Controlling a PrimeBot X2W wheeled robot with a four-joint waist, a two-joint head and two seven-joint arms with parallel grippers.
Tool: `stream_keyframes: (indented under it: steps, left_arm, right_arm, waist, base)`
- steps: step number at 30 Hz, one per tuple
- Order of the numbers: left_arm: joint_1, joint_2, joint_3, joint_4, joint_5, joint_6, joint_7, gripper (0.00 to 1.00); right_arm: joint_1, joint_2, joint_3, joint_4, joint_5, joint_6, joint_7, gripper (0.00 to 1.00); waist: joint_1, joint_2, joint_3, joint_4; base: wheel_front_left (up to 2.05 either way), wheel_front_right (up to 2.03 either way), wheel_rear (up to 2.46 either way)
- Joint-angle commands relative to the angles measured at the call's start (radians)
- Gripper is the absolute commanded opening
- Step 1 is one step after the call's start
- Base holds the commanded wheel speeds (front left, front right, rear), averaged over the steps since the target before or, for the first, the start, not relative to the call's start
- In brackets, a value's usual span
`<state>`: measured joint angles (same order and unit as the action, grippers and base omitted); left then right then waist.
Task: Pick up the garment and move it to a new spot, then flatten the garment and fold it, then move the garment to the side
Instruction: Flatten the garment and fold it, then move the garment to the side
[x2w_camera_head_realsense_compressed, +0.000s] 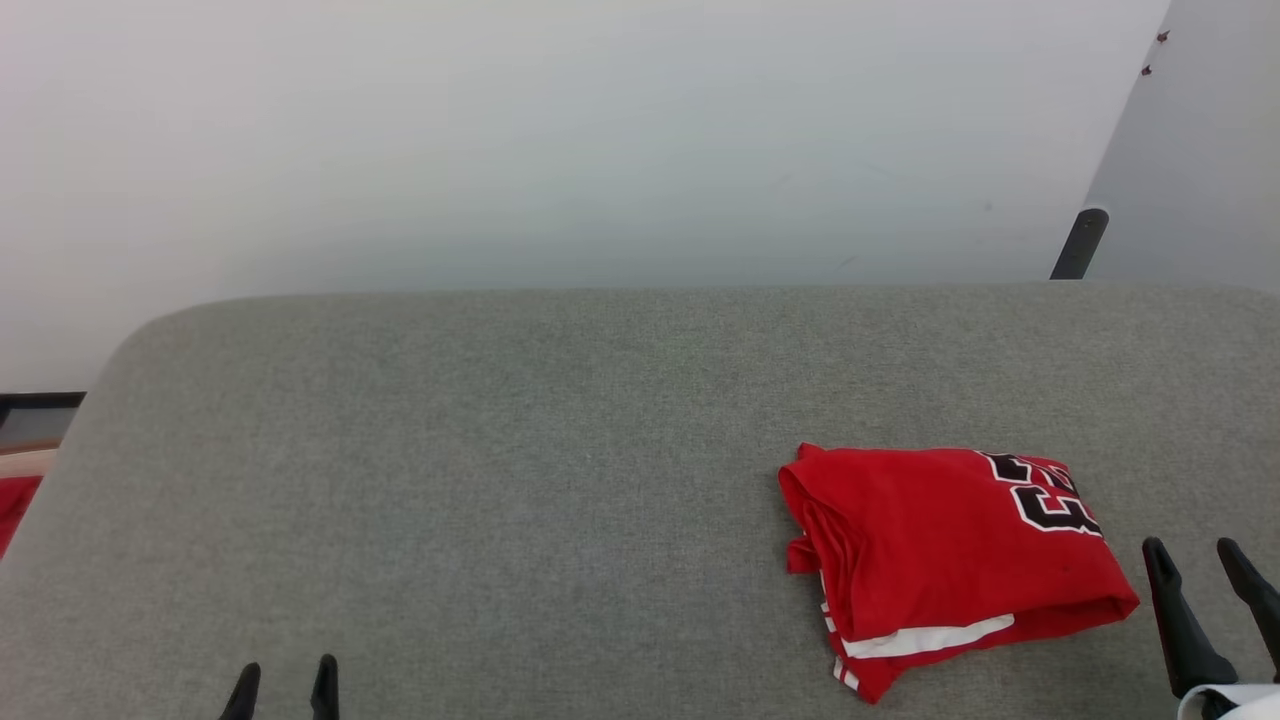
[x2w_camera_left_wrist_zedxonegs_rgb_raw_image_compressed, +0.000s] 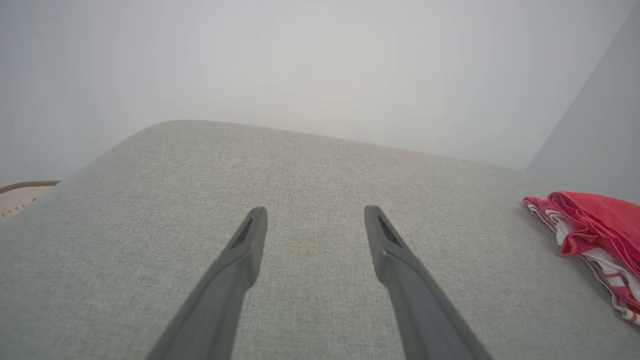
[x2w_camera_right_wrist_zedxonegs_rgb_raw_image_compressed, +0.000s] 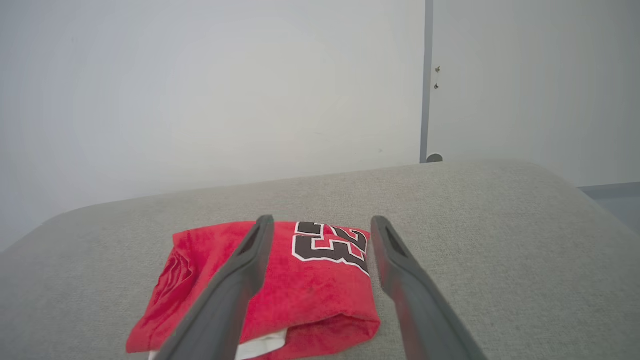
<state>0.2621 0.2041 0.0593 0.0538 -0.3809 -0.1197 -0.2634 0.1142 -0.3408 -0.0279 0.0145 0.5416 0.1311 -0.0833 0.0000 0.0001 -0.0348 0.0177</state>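
The garment (x2w_camera_head_realsense_compressed: 940, 555) lies folded into a compact red bundle on the right part of the grey cushioned surface (x2w_camera_head_realsense_compressed: 500, 480), its black "23" facing up and white trim showing at its near edge. The garment (x2w_camera_right_wrist_zedxonegs_rgb_raw_image_compressed: 310, 280) sits just ahead of my right gripper (x2w_camera_right_wrist_zedxonegs_rgb_raw_image_compressed: 322, 222), whose fingers are spread and hold nothing. In the head view my right gripper (x2w_camera_head_realsense_compressed: 1195, 550) stands open just right of the bundle, apart from it. My left gripper (x2w_camera_head_realsense_compressed: 285, 675) is open at the lower left, far from the shirt. The garment (x2w_camera_left_wrist_zedxonegs_rgb_raw_image_compressed: 595, 235) shows at the right edge beyond my left gripper (x2w_camera_left_wrist_zedxonegs_rgb_raw_image_compressed: 315, 212).
A pale wall rises behind the surface. A dark post (x2w_camera_head_realsense_compressed: 1078, 243) stands at the back right by a grey door panel (x2w_camera_head_realsense_compressed: 1200, 150). A strip of red cloth (x2w_camera_head_realsense_compressed: 15, 505) shows past the surface's left edge, low down.
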Motion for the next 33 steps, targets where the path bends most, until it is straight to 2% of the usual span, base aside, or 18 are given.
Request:
stream_keyframes:
  steps: [1, 9, 13, 18, 33]
  left_arm:
    - [-0.001, -0.001, -0.003, -0.001, 0.004, 0.005, -0.001, 1.00]
    - [-0.033, 0.004, -0.023, 0.007, 0.003, 0.003, 0.002, 1.00]
    - [-0.038, 0.007, -0.026, 0.015, 0.002, 0.002, 0.001, 1.00]
    - [-0.040, 0.007, -0.023, 0.016, -0.001, 0.007, 0.001, 1.00]
    - [-0.042, 0.003, -0.022, 0.010, 0.006, 0.012, 0.000, 1.00]
  right_arm:
    - [0.007, 0.003, -0.003, -0.011, -0.014, -0.001, -0.006, 1.00]
    - [0.025, -0.004, 0.017, -0.015, -0.117, -0.001, -0.063, 1.00]
    - [0.033, 0.014, 0.022, 0.000, -0.127, -0.001, -0.096, 1.00]
    - [0.035, 0.036, 0.007, 0.002, -0.092, -0.001, -0.124, 1.00]
    - [0.035, 0.030, 0.011, 0.001, -0.080, -0.001, -0.129, 1.00]
  waist:
    - [0.0000, -0.0001, 0.001, 0.000]
    - [0.0000, -0.0001, 0.001, 0.003]
    - [0.0000, -0.0001, 0.001, 0.003]
    - [0.0000, -0.0001, 0.002, 0.000]
    - [0.0000, -0.0001, 0.005, 0.004]
  base:
    - [0.00, 0.00, 0.00]
    - [0.00, 0.00, 0.00]
    - [0.00, 0.00, 0.00]
    - [0.00, 0.00, 0.00]
    - [0.00, 0.00, 0.00]
